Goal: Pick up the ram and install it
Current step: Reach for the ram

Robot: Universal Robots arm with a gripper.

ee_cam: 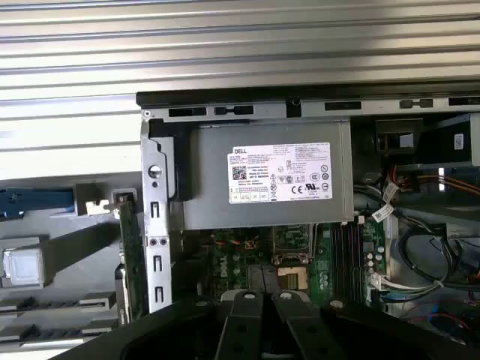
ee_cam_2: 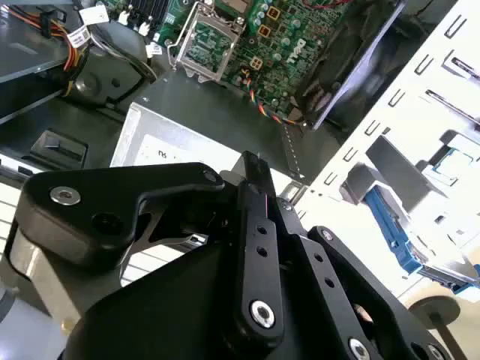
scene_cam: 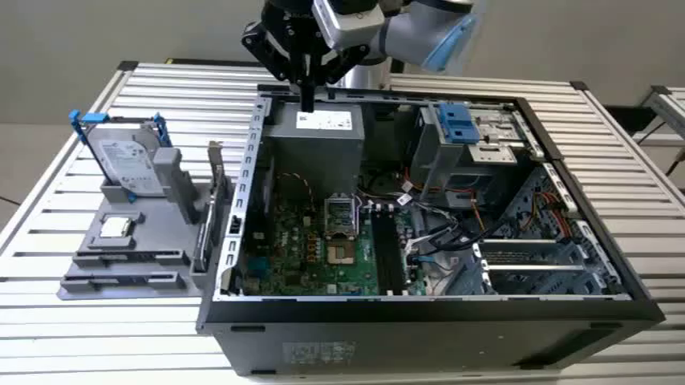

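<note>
- Hovering over the rear edge of the open black steel tower computer case (scene_cam: 428, 337) in the exterior view, the black two-fingered gripper (scene_cam: 307, 100) points down at the grey box-shaped metal power supply (scene_cam: 321, 140). Its jaws look pressed together with nothing between them. The ram (scene_cam: 220, 208), a long, thin circuit-board stick, has its place in the long, low holders at the front of the grey plastic fixture (scene_cam: 118, 277). It is just outside the case wall on the exterior view's left and well apart from the gripper.
- In the second wrist view the gripper (ee_cam_2: 253, 169) tapers to a single tip with no gap showing, so the jaws are closed on nothing. The power supply (ee_cam_2: 202, 112) lies beneath it, and the green motherboard (ee_cam_2: 285, 45) lies beyond.
- In the first wrist view an expansion card shows edge-on beside the case's silver side wall (ee_cam: 155, 225). The black memory slots (ee_cam: 345, 255) run next to the open processor socket (ee_cam: 292, 251).
- Handling, as a judgement: the stick should be light and stiff but fragile. It is best pinched across its two flat faces near the middle of the upper edge. The grip should stay clear of the contact edge, with gentle pressure over the chips.
</note>
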